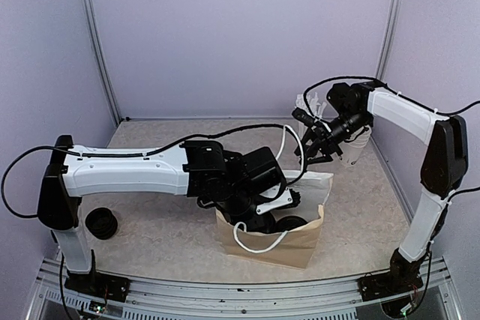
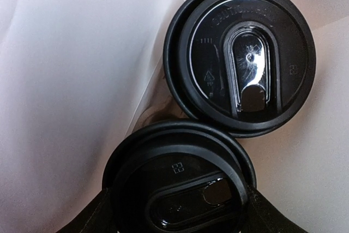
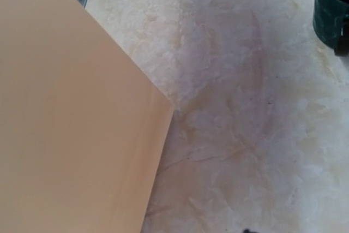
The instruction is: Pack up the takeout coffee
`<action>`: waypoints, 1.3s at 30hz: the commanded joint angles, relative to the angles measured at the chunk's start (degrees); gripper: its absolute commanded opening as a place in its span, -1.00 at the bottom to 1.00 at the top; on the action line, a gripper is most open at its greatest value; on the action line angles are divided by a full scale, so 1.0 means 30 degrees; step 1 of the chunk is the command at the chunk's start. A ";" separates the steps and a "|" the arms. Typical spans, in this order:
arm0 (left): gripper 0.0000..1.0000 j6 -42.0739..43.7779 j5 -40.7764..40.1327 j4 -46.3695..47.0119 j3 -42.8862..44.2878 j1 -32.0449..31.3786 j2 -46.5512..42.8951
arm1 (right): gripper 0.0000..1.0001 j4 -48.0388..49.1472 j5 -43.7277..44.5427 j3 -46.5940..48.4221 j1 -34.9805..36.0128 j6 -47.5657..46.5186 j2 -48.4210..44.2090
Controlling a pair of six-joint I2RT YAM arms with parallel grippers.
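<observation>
One black-lidded paper coffee cup (image 2: 240, 55) stands packed in the brown paper bag (image 1: 285, 249) at the table's (image 1: 150, 237) 6 o'clock. The left gripper's (image 2: 180, 219) wide jaws clasp a second cup (image 2: 180, 181) beside it, not yet released. Right gripper's (image 1: 319, 146) jaws: cannot tell.

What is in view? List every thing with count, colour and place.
takeout coffee: two, black lids showing, side by side inside the bag
paper bag: one, brown with white handles, table centre
mug: one, dark green, table's left side
white cups: count unclear, white, far right behind the right arm
table: one, pale mottled
left gripper: inside the bag, closed around the nearer coffee
right gripper: raised right of the bag, opening unclear
</observation>
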 commanded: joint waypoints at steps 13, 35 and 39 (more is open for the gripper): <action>0.43 -0.1874 0.0174 -0.1439 0.0984 0.0114 0.1894 | 0.04 0.0297 -0.0356 -0.0196 -0.0136 0.1012 -0.1669; 0.94 -0.2097 -0.0879 -0.0769 0.3140 0.0535 -0.0011 | 0.05 0.0943 0.0523 0.0661 -0.0302 0.2238 -0.1573; 0.93 -0.2040 -0.0664 -0.0352 0.3197 0.0692 -0.0347 | 0.04 0.0980 0.0655 0.1097 -0.0456 0.2511 -0.1473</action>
